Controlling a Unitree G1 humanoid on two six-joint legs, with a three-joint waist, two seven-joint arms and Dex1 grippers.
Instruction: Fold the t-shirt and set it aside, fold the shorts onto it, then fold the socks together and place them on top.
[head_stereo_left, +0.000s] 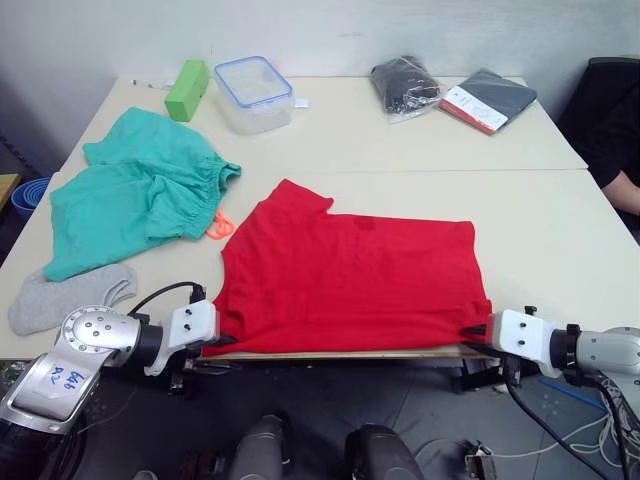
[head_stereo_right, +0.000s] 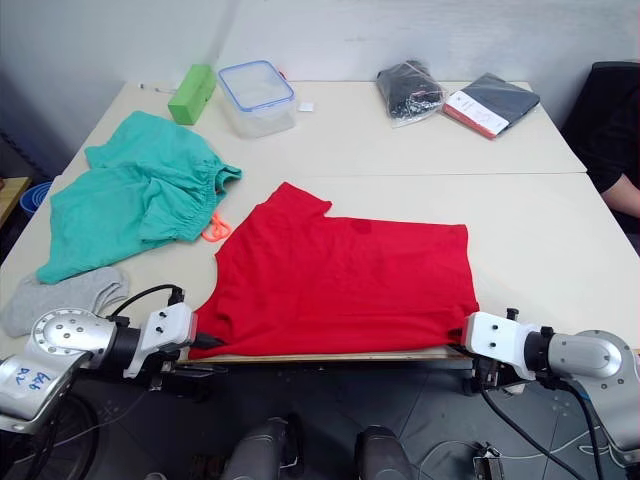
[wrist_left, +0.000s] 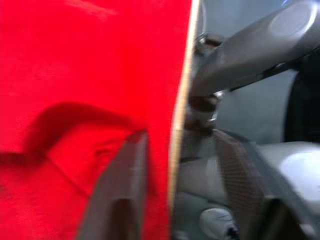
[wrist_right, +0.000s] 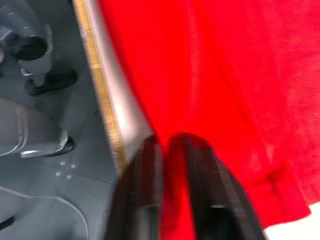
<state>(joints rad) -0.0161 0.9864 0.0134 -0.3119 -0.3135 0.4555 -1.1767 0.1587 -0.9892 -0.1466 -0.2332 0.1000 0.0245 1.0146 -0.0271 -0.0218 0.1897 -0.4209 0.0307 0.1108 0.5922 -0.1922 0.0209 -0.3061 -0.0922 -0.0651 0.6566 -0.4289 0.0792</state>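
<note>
Hem corners of the red t-shirt (head_stereo_left: 345, 275) lie at the table's near edge (head_stereo_left: 350, 354): left gripper (head_stereo_left: 212, 340) opening at the left corner, right gripper (head_stereo_left: 478, 330) on the right. Its long axis runs between them, so the fold is judged to go away from the robot.

Clothes spread on the tabletop (head_stereo_left: 560, 230)

T-shirt (head_stereo_left: 350, 275) lies at the near edge; shorts (head_stereo_left: 140, 190) to its left, socks (head_stereo_left: 70, 297) before them; box (head_stereo_left: 254, 93) behind; a pincer at each near corner.
</note>
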